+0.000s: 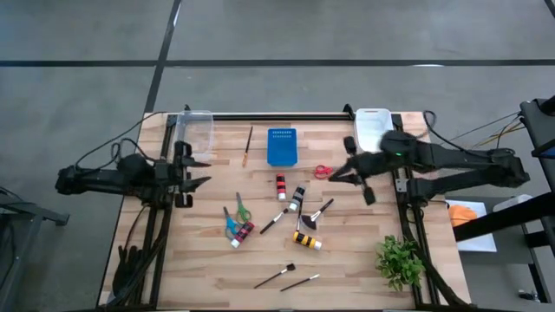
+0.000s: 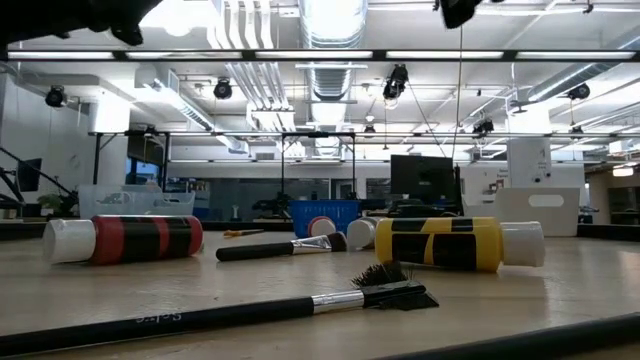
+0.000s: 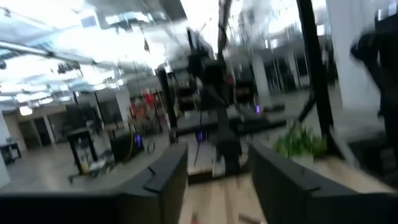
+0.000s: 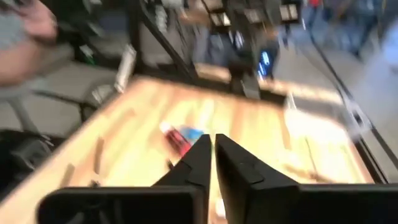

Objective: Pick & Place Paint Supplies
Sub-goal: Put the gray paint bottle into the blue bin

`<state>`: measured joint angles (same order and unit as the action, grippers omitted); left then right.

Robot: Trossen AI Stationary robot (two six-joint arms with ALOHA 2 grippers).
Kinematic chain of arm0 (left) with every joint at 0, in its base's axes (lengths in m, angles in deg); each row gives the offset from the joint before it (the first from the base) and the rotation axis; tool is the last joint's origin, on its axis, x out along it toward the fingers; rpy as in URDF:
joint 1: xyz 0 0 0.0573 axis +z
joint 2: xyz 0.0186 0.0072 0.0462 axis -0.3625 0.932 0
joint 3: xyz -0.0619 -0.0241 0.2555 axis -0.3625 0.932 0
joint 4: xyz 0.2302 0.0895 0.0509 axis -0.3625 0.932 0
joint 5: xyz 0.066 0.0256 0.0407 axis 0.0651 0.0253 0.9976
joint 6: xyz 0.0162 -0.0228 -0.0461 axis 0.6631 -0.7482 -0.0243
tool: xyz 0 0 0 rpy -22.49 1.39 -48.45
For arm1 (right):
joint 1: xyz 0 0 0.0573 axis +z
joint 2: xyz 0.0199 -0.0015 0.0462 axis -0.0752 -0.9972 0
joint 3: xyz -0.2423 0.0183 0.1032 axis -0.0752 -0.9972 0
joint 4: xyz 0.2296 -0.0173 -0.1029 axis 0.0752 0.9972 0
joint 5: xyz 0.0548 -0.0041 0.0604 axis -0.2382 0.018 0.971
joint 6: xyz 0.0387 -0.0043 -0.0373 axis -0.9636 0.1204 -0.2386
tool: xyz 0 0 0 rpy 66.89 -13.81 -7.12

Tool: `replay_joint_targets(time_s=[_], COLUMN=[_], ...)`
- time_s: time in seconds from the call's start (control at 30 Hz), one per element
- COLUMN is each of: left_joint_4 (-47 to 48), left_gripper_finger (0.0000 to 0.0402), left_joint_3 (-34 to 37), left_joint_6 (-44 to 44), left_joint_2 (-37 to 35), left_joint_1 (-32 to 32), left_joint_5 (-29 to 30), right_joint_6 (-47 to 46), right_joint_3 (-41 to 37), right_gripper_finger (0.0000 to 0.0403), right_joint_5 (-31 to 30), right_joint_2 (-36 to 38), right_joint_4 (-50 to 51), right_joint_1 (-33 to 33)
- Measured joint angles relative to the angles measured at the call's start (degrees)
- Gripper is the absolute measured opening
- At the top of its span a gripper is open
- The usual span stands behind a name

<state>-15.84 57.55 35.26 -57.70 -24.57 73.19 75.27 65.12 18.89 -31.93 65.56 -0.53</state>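
1. Left gripper [image 1: 198, 171] at the desk's left edge: jaws apart, holding nothing.
2. Right gripper [image 1: 333, 178] beside red scissors [image 1: 323, 172], right of the desk's middle: jaws shut, empty.
3. Paint bottles [image 1: 306, 240], brushes [image 1: 276, 276] lying loose mid-desk; most sorting seemingly left.

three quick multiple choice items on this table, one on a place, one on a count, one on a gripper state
1. Where is the green leafy plant?
A. beside the blue square bottle holder
B. near the table's front right corner
C. in the clear plastic bin

2. How many pairs of scissors lie on the table?
A. one
B. three
C. five

3. How do the right gripper's fingers stand?
A. shut
B. wide open
C. around a brush

Answers: 1 B, the high view shows it there. 2 B: red-handled scissors, green-handled scissors, blue-handled scissors. 3 A, the right gripper has its fingers together, nothing between.
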Motion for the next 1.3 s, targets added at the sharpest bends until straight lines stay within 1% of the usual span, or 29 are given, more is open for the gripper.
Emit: replay_joint_targets(time_s=[0.1, 0.17, 0.3, 0.37, 0.43, 0.53, 0.6, 0.67, 0.73, 0.83, 0.97, 1.07, 1.2, 1.3], left_joint_4=[0.62, 0.76, 0.47, 0.53, 0.49, 0.69, 0.38, 0.67, 1.02, 0.93, 0.97, 0.97, 0.97, 0.97], left_gripper_finger=[0.0221, 0.0237, 0.0244, 0.0243, 0.0242, 0.0241, 0.0241, 0.0241, 0.0241, 0.0241, 0.0241, 0.0241, 0.0240, 0.0240], left_joint_3=[-2.55, -4.25, -7.65, -8.58, -8.86, -8.87, -8.86, -8.80, -8.76, -8.76, -8.76, -8.71, -8.71, -8.70], left_joint_6=[4.17, 7.11, 12.44, 15.05, 18.18, 21.00, 21.00, 20.99, 20.99, 20.99, 20.99, 20.99, 20.99, 21.01], left_joint_2=[6.36, 9.97, 15.11, 16.83, 17.94, 18.92, 18.87, 18.74, 18.70, 18.64, 18.66, 18.66, 18.66, 18.66], left_joint_1=[-0.68, -2.04, -6.25, -8.88, -11.32, -14.27, -15.55, -16.60, -17.38, -17.83, -18.03, -18.07, -18.07, -18.07], left_joint_5=[-0.02, -0.33, -2.34, -2.56, -2.54, -1.52, 1.15, 4.74, 7.13, 7.47, 7.65, 7.65, 7.63, 7.63], right_joint_6=[-0.14, -0.29, 0.67, 2.35, 4.96, 9.13, 10.40, 11.79, 15.22, 20.64, 24.46, 26.73, 29.64, 31.75], right_joint_3=[6.99, 11.44, 18.95, 21.34, 23.04, 24.97, 26.74, 28.52, 29.75, 30.20, 29.23, 28.68, 28.65, 28.58], right_gripper_finger=[0.0067, 0.0100, 0.0160, 0.0180, 0.0193, 0.0201, 0.0203, 0.0203, 0.0203, 0.0203, 0.0203, 0.0203, 0.0203, 0.0203], right_joint_5=[-5.99, -8.46, -8.76, -8.70, -8.66, -8.87, -9.56, -12.18, -14.69, -14.91, -15.22, -17.73, -18.24, -20.93], right_joint_2=[-6.56, -10.93, -19.22, -22.73, -25.99, -30.84, -34.15, -37.24, -40.02, -43.60, -47.68, -50.10, -52.72, -54.29], right_joint_4=[9.44, 15.53, 26.42, 29.13, 29.76, 30.21, 30.29, 31.36, 31.81, 32.25, 32.44, 32.28, 31.60, 30.89], right_joint_1=[0.04, 0.17, 0.74, 1.48, 2.30, 3.97, 4.96, 5.95, 6.79, 8.01, 8.60, 8.52, 8.62, 8.65])
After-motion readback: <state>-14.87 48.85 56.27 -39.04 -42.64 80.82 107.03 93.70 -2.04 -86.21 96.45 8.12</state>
